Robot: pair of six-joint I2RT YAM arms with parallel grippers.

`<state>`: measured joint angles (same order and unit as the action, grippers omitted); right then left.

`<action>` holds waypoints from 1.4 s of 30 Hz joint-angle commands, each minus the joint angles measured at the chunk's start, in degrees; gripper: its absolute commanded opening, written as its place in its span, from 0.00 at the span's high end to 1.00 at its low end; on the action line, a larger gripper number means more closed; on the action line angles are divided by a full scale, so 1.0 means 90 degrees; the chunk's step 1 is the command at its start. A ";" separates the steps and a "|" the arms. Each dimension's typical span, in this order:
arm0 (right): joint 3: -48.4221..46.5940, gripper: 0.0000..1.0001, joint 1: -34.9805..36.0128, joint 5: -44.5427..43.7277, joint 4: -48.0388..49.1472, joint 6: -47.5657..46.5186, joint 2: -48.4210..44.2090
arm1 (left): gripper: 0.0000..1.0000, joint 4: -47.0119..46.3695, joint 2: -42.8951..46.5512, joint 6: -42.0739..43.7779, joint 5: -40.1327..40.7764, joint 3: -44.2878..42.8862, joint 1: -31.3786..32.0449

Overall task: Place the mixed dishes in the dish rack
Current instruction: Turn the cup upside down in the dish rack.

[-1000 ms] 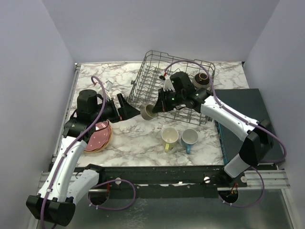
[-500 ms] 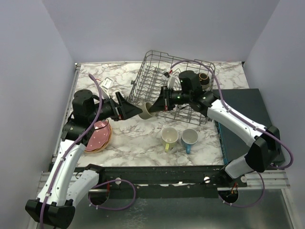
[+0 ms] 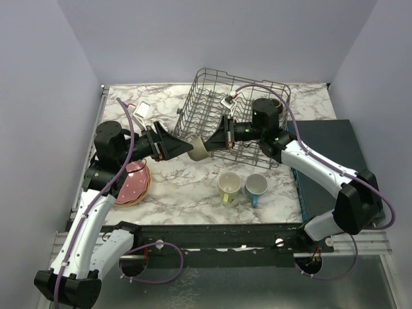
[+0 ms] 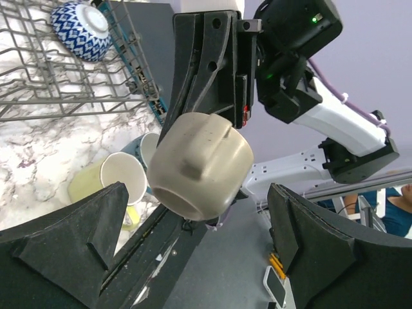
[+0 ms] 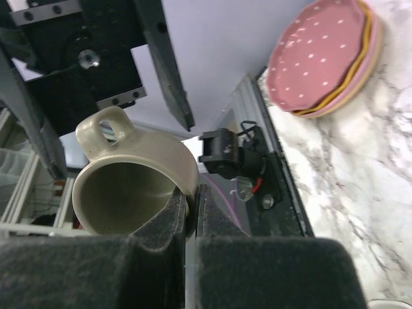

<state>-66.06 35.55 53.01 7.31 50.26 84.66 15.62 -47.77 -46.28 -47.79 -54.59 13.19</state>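
At the centre of the top view, the right pincer (image 5: 191, 205) is clamped on the rim of the small grey-beige ceramic mug (image 3: 199, 150). It holds the mug above the marble worktop (image 3: 180, 190), just before the grey wire dish rack (image 3: 205, 82). The left pincer (image 3: 185, 148) gapes wide, its fingers flanking the mug without touching.

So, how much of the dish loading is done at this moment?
Done: the blue-white bowl and dark brown bowl appear to sit in the dish rack. In hand: the right gripper pinches the grey-beige mug by its rim, the left gripper open, facing it. Left: the yellow mug, blue mug and stacked plates.
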 commanded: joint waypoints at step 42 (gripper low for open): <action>0.0148 0.99 0.0122 0.0646 0.3485 0.2891 0.0699 | 0.06 -0.2531 0.0078 -0.1674 -0.0990 0.0615 -0.0022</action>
<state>-62.63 35.81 59.22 36.07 75.24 89.65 -4.12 -47.77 -60.82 -54.81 -49.67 13.10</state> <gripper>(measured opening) 0.037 0.946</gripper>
